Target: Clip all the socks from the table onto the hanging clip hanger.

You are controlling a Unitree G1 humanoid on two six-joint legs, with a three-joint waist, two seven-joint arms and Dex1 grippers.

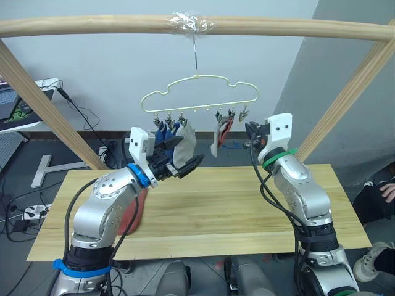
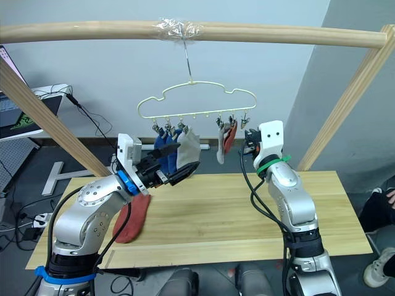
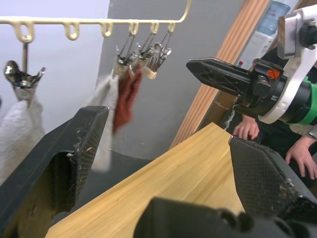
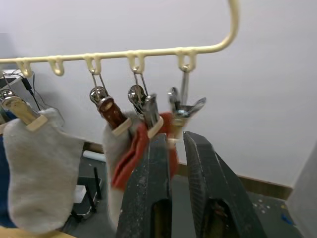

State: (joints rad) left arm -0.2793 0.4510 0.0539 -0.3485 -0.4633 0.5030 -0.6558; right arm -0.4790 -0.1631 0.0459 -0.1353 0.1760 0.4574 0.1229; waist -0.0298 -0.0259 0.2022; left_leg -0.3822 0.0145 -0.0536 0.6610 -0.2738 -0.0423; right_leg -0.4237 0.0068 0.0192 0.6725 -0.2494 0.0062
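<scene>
Five socks are clipped up; one rust-red sock [image 2: 133, 220] is left on the table [image 2: 247, 209].

The clip hanger [image 1: 200, 95] is hung by its hook from the wooden pole [image 1: 92, 26] so both arms can reach its clips; two blue socks [image 1: 162, 132] and a grey sock [image 1: 185, 145] are held at its left end, a grey sock [image 1: 216, 139] and a red sock [image 1: 227, 128] toward the right; the last clip [image 4: 185, 106] is seen empty; the left gripper [image 1: 185, 161] is held wide apart and empty in front of the left socks; the right gripper [image 4: 176, 163] is raised just under the free clip, fingers nearly together with nothing between them, probably to work that clip.
</scene>
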